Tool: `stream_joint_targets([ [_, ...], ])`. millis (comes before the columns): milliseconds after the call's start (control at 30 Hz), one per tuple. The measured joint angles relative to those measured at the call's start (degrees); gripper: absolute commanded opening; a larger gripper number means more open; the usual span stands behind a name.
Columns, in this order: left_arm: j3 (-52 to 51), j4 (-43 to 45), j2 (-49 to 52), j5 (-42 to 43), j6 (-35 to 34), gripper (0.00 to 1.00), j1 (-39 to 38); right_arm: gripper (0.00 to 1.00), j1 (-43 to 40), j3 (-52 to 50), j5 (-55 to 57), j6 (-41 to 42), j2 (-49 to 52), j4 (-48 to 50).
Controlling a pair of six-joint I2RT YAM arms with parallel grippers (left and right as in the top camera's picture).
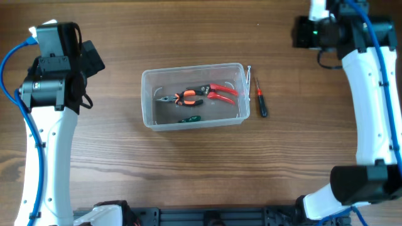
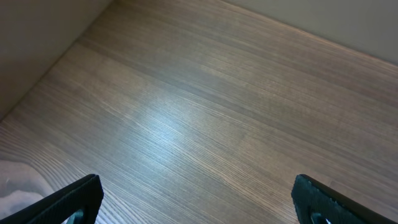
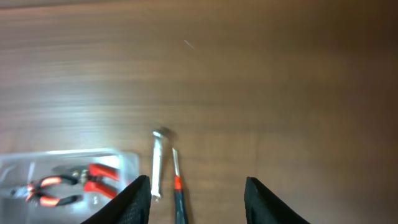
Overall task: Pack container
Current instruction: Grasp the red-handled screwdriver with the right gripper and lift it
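The clear plastic container (image 1: pixel 151 94) stands mid-table. Inside lie red-handled pliers (image 1: pixel 204 94) and a small green-black tool (image 1: pixel 190 118). Just right of the container lie a silver bolt (image 1: pixel 249 78) and a small screwdriver (image 1: pixel 259 100) with a black handle and red collar. In the right wrist view the container (image 3: pixel 18 165), pliers (image 3: pixel 68 182), bolt (image 3: pixel 157 163) and screwdriver (image 3: pixel 177 186) show ahead of my part-open right gripper (image 3: pixel 198 202), which is at the far right corner, away from them. My open left gripper (image 2: pixel 199 199) is over bare wood at the far left.
The wooden table (image 1: pixel 188 169) extends all round the container. The left arm (image 1: pixel 53 81) stands at the left side and the right arm (image 1: pixel 370 94) along the right edge. A pale wall edge shows beyond the table in the left wrist view (image 2: pixel 37 37).
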Motion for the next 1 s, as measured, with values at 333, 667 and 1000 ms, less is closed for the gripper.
stream_joint_targets([
  [333, 0.0, 0.0, 0.0, 0.0, 0.0, 1.00, 0.0, 0.41, 0.7, -27.9, -7.5, -0.2, 9.8, 9.3],
  [667, 0.0, 0.0, 0.0, 0.0, 0.0, 1.00, 0.0, 0.34, 5.2, -32.2, -7.2, -3.1, 13.8, 13.7],
  [1000, 0.0, 0.0, 0.0, 0.0, 0.0, 1.00, 0.0, 0.04, 5.2, -31.7, -5.9, -1.2, 15.4, 14.0],
])
